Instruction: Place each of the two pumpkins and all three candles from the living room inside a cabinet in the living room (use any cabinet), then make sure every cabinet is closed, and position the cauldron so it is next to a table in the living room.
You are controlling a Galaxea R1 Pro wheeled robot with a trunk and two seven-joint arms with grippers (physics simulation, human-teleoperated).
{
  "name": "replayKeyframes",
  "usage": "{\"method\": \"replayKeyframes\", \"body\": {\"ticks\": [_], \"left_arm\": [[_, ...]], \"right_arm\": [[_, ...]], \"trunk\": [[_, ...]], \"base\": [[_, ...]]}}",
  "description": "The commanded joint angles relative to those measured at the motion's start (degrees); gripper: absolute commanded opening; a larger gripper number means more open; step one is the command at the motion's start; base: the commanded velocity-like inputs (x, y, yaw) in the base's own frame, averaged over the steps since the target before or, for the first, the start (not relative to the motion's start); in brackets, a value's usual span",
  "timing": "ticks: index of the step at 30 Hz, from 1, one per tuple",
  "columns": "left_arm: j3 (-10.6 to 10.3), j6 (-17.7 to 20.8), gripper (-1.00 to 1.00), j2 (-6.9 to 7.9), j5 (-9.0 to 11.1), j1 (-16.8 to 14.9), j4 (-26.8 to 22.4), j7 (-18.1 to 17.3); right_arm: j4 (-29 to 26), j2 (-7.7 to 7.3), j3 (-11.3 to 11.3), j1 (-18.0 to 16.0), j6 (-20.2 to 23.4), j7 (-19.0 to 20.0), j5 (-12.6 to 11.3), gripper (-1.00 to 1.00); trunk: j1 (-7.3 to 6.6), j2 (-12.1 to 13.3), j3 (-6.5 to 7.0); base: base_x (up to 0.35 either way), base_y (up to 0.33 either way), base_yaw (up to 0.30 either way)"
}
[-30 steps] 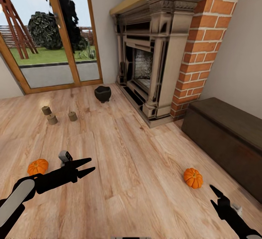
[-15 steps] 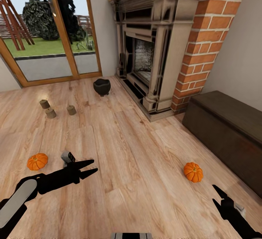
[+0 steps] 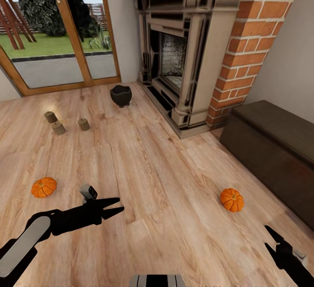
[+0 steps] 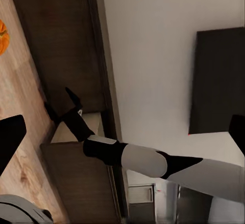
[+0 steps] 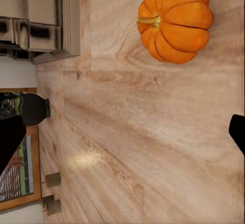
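Observation:
Two orange pumpkins lie on the wooden floor, one at the left [image 3: 43,186] and one at the right [image 3: 231,199] [image 5: 176,19] in front of the low dark brown cabinet [image 3: 274,145] [image 4: 56,40], whose front looks shut. Three tan candles [image 3: 50,117] [image 3: 58,128] [image 3: 84,124] stand further off at the left. The black cauldron [image 3: 121,95] [image 5: 33,109] sits near the fireplace corner. My left gripper [image 3: 112,206] hovers open and empty to the right of the left pumpkin. My right gripper [image 3: 271,238] is open and empty, nearer than the right pumpkin. The table is out of view.
A tall stone fireplace [image 3: 183,56] with a brick chimney [image 3: 257,38] stands at the back, its hearth step jutting onto the floor. Glass garden doors [image 3: 56,38] fill the back left. Open floor lies between the pumpkins.
The whole view has shifted as the camera came closer to the fireplace and floor things. In the picture my left gripper sits slightly further right and my right gripper lower.

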Motion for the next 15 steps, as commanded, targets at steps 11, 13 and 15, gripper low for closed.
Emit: {"method": "replayKeyframes", "body": {"ticks": [11, 13, 15], "left_arm": [[-0.84, 0.15, 1.00, 0.14, -0.62, -0.05, -1.46, -0.06], [-0.90, 0.15, 1.00, 0.14, -0.68, -0.05, -1.60, -0.05], [-0.93, 0.15, 1.00, 0.14, -0.74, -0.06, -1.67, -0.04]], "right_arm": [[0.26, -0.20, -0.46, -0.03, 0.53, 0.38, 0.15, 1.00], [0.23, -0.19, -0.46, -0.03, 0.53, 0.34, 0.15, 1.00], [0.20, -0.14, -0.46, -0.03, 0.53, 0.30, 0.15, 1.00]], "trunk": [[0.27, -0.17, -2.49], [0.32, -0.19, -2.93], [0.37, -0.22, -3.37]], "base": [[0.000, 0.000, 0.000], [0.000, 0.000, 0.000], [0.000, 0.000, 0.000]]}}
